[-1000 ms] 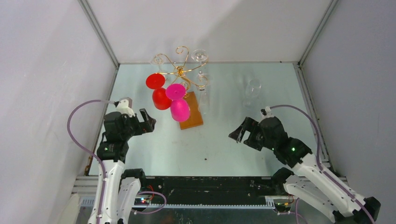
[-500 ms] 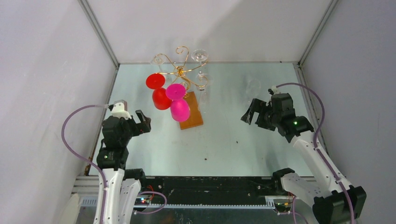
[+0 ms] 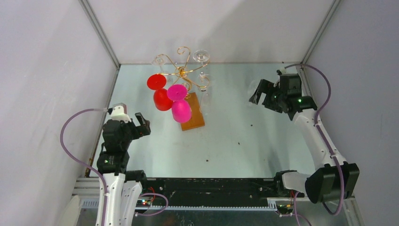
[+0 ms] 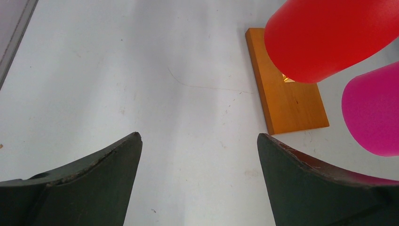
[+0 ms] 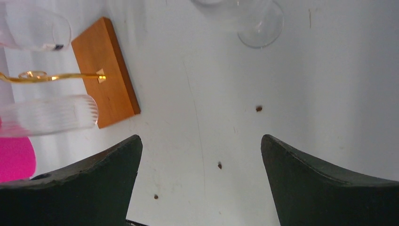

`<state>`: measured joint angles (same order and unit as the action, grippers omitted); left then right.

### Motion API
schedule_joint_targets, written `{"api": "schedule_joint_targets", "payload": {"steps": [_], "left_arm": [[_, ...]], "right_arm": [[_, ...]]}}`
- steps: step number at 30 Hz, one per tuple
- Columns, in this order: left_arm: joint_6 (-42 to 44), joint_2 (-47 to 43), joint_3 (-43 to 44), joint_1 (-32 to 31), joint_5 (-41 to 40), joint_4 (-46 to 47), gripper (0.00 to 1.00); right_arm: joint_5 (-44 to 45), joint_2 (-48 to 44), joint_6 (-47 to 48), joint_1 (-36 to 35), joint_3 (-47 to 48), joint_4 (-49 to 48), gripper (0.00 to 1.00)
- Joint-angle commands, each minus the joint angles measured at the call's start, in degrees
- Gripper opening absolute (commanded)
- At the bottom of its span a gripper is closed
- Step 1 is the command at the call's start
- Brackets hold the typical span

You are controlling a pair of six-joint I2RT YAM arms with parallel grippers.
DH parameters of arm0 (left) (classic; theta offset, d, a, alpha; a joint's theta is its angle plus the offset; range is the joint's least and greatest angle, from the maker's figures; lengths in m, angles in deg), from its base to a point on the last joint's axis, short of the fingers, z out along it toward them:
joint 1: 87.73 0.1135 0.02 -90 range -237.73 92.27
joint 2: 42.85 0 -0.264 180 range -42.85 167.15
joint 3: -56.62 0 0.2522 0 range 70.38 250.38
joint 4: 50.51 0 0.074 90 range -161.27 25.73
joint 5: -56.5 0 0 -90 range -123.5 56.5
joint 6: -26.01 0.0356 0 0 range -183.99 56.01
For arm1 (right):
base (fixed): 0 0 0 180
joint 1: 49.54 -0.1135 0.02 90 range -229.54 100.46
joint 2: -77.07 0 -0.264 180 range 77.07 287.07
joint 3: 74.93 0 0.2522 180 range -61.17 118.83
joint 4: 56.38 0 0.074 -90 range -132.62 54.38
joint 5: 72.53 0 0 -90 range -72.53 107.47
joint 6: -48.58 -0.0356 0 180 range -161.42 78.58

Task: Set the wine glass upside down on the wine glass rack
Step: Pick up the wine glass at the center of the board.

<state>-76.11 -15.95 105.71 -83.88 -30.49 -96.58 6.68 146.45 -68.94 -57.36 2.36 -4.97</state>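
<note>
right gripper (image 5: 200, 141): fingers spread wide, nothing between them and nothing touched. It hangs over bare worktop (image 5: 207, 84).
wine glass (image 5: 258, 26): clear, ahead of the right gripper and a little to its right, apart from the fingertips. Its round foot seems to sit on the worktop; the rest runs off the wrist view's edge.
step in hand: probably the reach for the wine glass, with no grasp made yet.
risk at the grasp: the wine glass is see-through and hard to line up on. A finger arriving off-line could nudge and topple it, and closing on a curved part could squeeze it out.
risk at the turn: it must end foot-up, so a loose hold on the stem could let it swing or slip.
rack (image 3: 180, 70): ahead and well to the left of the right gripper, gold wire on a wooden base (image 5: 106, 70).
hanging there: a red glass (image 3: 162, 99), a pink glass (image 3: 181, 110) and clear glasses (image 5: 47, 115), bowls down.
risk at the rack: it is crowded, so the carried glass could knock a neighbour or miss the wire. The left arm is free.
left gripper (image 4: 197, 139): fingers apart, empty, over the worktop. The wooden base lies ahead to its right.
</note>
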Motion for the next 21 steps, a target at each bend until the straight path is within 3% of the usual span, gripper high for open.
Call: {"api": "schedule_joint_targets", "payload": {"steps": [1,13,21], "left_arm": [[-0.3,0.3,-0.4,-0.4,-0.6,0.9,1.0],[-0.4,0.8,-0.7,-0.4,0.2,0.9,1.0],[-0.5,1.4,-1.0,-0.4,0.8,1.2,1.0]], "right_arm": [[1.7,3.9,1.7,1.3,6.5,-1.8,1.0],[9.1,21.7,9.0,2.3,28.1,7.6,0.96],[9.9,29.2,13.1,2.8,35.1,11.7,0.88]]}}
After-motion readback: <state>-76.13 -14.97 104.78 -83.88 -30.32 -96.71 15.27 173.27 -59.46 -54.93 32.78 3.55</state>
